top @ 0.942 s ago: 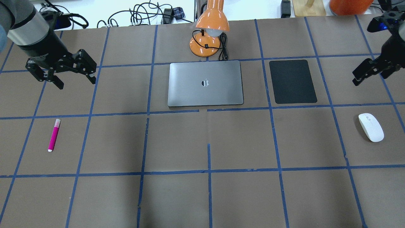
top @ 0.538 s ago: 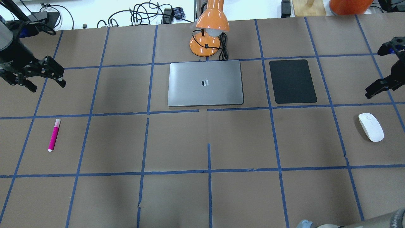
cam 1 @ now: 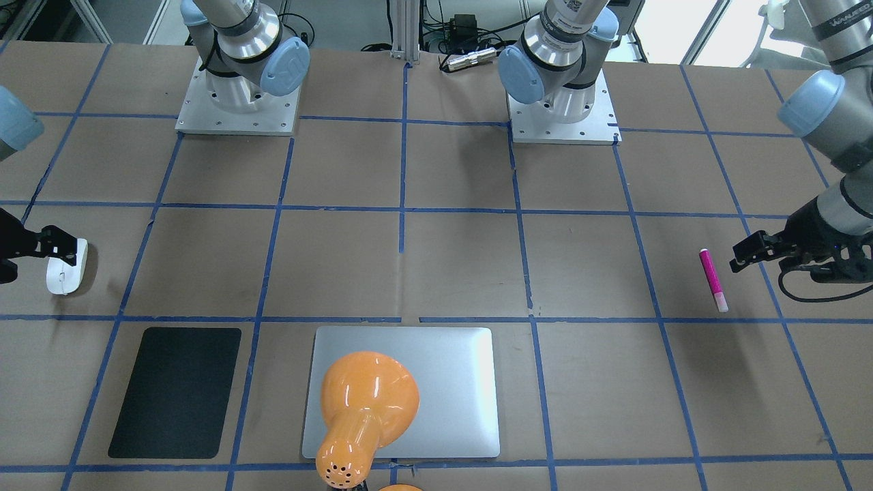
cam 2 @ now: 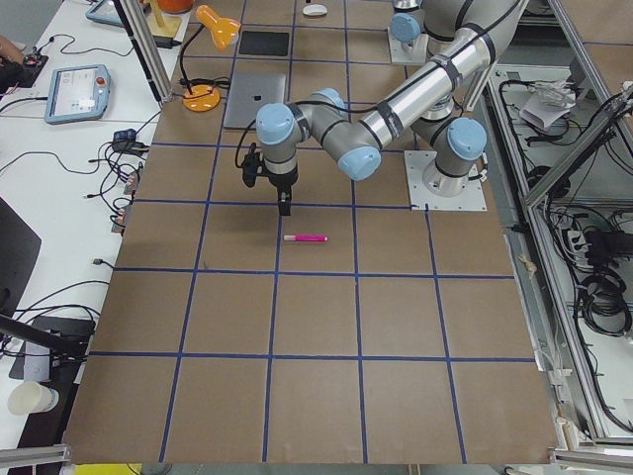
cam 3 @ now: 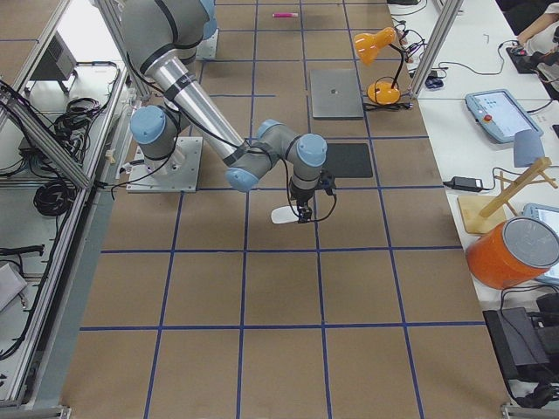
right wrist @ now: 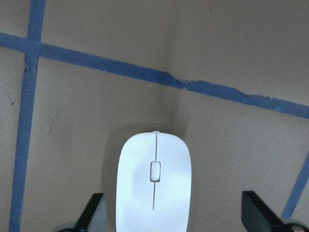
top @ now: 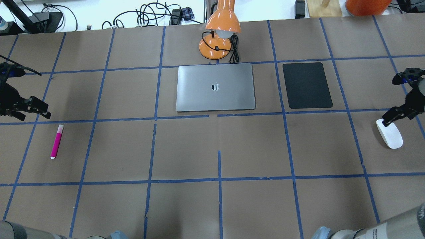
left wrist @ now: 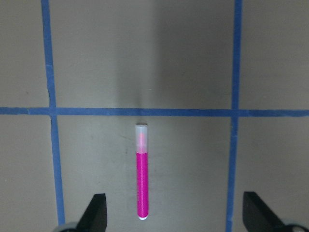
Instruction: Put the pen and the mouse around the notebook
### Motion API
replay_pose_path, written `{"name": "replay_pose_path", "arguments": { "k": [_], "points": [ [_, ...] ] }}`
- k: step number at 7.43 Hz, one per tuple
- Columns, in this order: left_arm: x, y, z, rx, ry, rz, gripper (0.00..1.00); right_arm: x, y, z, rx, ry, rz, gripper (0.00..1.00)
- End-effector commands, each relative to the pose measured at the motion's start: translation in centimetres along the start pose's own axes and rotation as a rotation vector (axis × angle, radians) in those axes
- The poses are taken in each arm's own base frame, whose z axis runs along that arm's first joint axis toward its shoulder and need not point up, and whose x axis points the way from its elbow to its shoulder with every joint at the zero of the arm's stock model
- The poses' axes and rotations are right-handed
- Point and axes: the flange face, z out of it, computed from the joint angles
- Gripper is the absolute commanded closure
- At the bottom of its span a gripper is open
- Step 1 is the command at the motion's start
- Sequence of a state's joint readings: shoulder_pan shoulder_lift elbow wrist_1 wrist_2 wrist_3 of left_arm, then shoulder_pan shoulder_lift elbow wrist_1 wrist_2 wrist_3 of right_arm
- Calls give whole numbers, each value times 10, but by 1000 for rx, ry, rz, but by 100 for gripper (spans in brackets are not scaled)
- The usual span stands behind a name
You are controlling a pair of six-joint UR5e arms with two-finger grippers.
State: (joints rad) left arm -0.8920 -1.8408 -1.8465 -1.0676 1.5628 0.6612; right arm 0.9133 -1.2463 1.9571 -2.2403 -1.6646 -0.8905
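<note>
The magenta pen (top: 56, 141) lies on the table's left part, pale cap pointing away from me. My left gripper (top: 31, 113) hovers above it, open; in the left wrist view the pen (left wrist: 142, 171) shows between the spread fingers, nearer the left one. The white mouse (top: 390, 134) rests at the right edge. My right gripper (top: 388, 120) hangs open over its far end, and the right wrist view shows the mouse (right wrist: 153, 186) between the fingertips, untouched. The silver-grey notebook (top: 215, 87) lies closed at the far centre.
An orange desk lamp (top: 220, 30) stands just behind the notebook, its head over the lid in the front-facing view (cam 1: 365, 402). A black mat (top: 307, 85) lies right of the notebook. Blue tape lines grid the brown table (top: 219, 205).
Both arms have swung outward and toward the table's near side, lower. The left gripper now sits over the pen, the right over the mouse. Pen, mouse and notebook have not moved.
</note>
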Motion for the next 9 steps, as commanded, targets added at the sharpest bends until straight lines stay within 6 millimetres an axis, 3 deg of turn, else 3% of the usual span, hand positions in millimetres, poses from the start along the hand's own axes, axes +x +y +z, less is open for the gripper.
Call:
{"name": "replay_pose_path", "arguments": {
  "k": [1,3,7,8,9],
  "points": [
    [0,16,61,-38,36,-3,0,-7,6,16,-35,-15,3,0],
    [-3,13,81,-61,50,0,0,-7,9,20,-49,-10,8,0],
    [-6,10,92,-70,58,-1,51,-6,10,33,-95,-1,80,0],
    [-6,10,92,-70,58,-2,49,-6,10,34,-91,-9,80,8],
    [-6,10,92,-70,58,-2,49,-6,9,34,-91,-11,80,26]
  ]
}}
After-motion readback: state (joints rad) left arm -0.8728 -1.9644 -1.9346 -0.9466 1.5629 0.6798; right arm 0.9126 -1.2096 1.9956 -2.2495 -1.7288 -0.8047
